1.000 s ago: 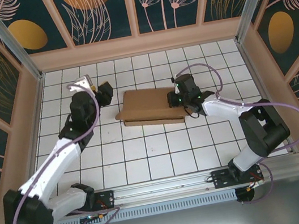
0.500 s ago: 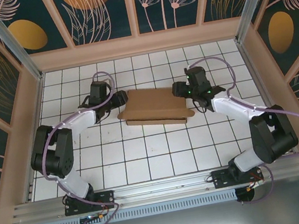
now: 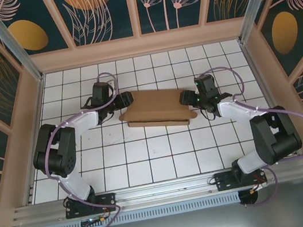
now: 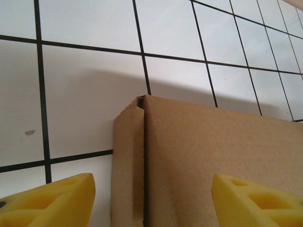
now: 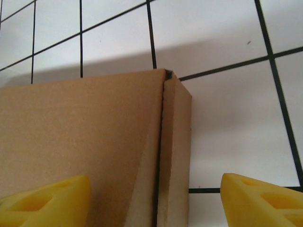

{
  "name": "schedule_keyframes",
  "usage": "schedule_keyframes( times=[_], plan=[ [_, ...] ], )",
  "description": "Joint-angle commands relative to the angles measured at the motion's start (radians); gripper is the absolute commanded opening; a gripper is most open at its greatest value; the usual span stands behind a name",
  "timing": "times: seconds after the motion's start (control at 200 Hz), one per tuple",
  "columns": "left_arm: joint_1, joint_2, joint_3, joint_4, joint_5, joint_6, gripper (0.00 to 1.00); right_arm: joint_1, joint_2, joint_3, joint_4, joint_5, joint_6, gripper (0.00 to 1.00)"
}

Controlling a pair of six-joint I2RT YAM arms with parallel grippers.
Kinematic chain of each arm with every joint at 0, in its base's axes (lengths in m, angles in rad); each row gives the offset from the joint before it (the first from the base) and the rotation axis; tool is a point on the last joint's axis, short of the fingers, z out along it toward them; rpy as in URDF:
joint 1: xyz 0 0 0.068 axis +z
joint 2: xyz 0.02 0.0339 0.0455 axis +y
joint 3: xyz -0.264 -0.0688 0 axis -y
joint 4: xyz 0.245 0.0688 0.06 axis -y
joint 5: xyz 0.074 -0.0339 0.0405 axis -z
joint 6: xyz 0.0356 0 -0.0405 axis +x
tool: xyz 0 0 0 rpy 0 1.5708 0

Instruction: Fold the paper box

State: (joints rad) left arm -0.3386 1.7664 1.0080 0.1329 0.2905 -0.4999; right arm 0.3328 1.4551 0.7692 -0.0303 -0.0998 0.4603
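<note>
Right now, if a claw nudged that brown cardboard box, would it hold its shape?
Probably light: the paper box looks like thin cardboard. It would likely slide on the tiled table rather than tip, being shallow. Its side flap shows an open seam, so it may flex.

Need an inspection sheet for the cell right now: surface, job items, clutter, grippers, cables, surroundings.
Surface: white tiled table with black grid lines.
Job's things: brown paper box lying mid-table, a folded flap along each end.
Clutter: nothing seen.
Grippers: left gripper open at the box's left end; right gripper open at its right end; the yellow fingers are spread wide.
Cables: purple cables loop along both arms, clear of the box.
Surroundings: dark floral wall panels; metal rail at the near edge.
</note>
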Motion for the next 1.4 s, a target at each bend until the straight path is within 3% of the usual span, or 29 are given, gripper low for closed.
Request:
schedule_keyframes(
  times=[0.0,0.145,0.285,0.585,0.891,1.101,1.261,1.396],
  plan=[
    [0.006,0.033,-0.010,0.015,0.053,0.013,0.65,-0.004,0.015,-0.034,0.057,-0.032,0.030,0.73],
    [0.006,0.071,-0.029,0.019,0.070,-0.026,0.58,-0.004,0.055,-0.059,0.100,-0.044,0.035,0.68],
    [0.005,0.090,-0.071,0.033,0.044,-0.066,0.46,-0.013,0.105,-0.062,0.138,-0.067,0.038,0.58],
    [0.007,0.100,-0.119,0.073,0.000,-0.090,0.32,-0.050,0.204,-0.044,0.229,-0.169,0.080,0.35],
    [0.027,0.099,-0.141,0.153,0.057,-0.135,0.27,-0.071,0.303,0.013,0.263,-0.246,0.095,0.33],
    [0.031,0.098,-0.146,0.140,0.041,-0.132,0.29,-0.052,0.376,0.090,0.185,-0.252,0.067,0.32],
    [0.031,0.100,-0.133,0.118,0.032,-0.112,0.28,-0.037,0.366,0.024,0.243,-0.274,0.119,0.31],
    [0.032,0.113,-0.127,0.113,0.035,-0.112,0.25,-0.032,0.339,-0.018,0.271,-0.288,0.150,0.25]
  ],
)
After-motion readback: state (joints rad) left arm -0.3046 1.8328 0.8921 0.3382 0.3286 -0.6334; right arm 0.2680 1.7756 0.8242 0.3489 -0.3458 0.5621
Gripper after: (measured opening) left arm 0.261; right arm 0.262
